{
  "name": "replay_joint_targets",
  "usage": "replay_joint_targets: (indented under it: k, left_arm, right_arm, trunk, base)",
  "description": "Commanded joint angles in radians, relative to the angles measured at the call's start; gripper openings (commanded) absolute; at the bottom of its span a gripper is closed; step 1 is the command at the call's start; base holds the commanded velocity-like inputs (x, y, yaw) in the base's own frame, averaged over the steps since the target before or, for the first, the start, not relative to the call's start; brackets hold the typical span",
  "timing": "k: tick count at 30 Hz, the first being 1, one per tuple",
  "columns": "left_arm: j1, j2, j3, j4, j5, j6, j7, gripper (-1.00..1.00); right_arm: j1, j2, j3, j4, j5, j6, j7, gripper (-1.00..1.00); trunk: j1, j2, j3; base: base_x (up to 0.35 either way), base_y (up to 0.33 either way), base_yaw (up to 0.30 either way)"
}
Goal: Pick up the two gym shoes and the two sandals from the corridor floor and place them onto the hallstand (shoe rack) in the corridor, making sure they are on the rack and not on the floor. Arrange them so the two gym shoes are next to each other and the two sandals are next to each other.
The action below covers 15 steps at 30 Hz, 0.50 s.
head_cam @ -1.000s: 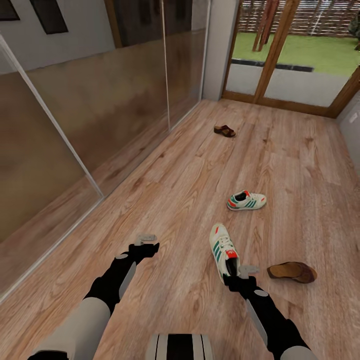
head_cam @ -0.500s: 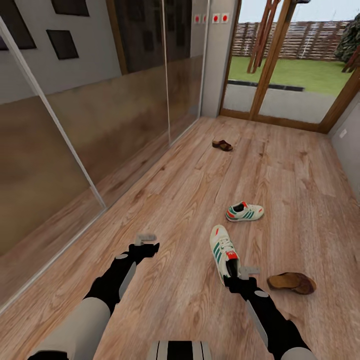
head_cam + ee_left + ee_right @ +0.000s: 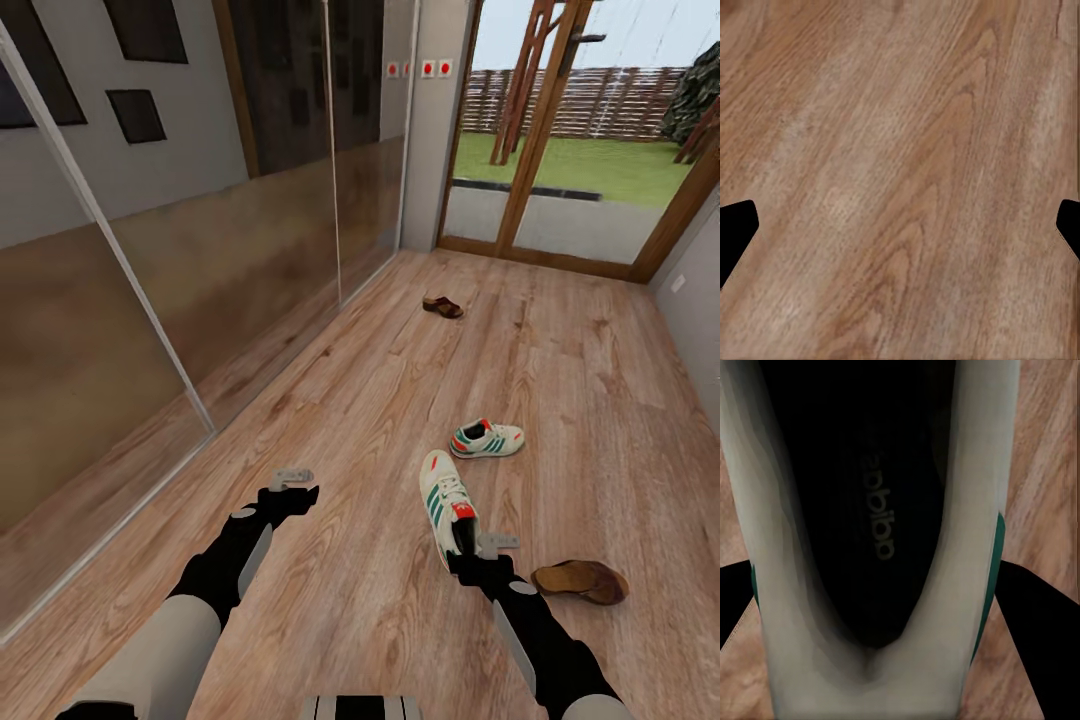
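Observation:
My right gripper [image 3: 466, 548] is shut on the heel of a cream gym shoe [image 3: 444, 498] with green stripes, toe pointing away from me. In the right wrist view its dark inside [image 3: 874, 495] sits between my two fingers [image 3: 1027, 619]. The second gym shoe [image 3: 487, 439] stands upright on the corridor floor [image 3: 360, 400] just beyond. One brown sandal [image 3: 580, 580] lies on the floor right of my right arm, the other sandal [image 3: 442, 306] far ahead. My left gripper [image 3: 292, 487] hangs open over bare planks [image 3: 900, 180]. The hallstand is out of view.
Glass sliding panels [image 3: 200, 250] run along the left side. Wooden-framed glass doors [image 3: 560, 160] to a garden close the far end. A grey wall [image 3: 700, 300] bounds the right.
The camera has tilted upward, so the whole picture shifted: more wall and garden show and the floor shoes sit lower. Both arms and the held shoe keep their place.

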Motion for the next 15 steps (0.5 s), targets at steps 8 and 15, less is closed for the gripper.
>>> replay_joint_targets:
  k: [8,15]
  left_arm:
    - [0.000,0.000,0.001,-0.002,0.000,0.006,-0.002,1.00]
    - [0.000,0.000,0.000,-0.002,0.000,0.006,-0.002,1.00]
  right_arm:
    - [0.000,0.000,-0.001,-0.002,-0.001,0.006,0.000,-1.00]
    - [0.000,0.000,-0.002,-0.002,-0.001,0.006,0.000,-1.00]
  trunk:
    - [-0.016,0.028,0.021]
    - [-0.016,0.028,0.022]
  base:
    - [0.000,0.000,0.000]
    - [0.028,0.014,0.000]
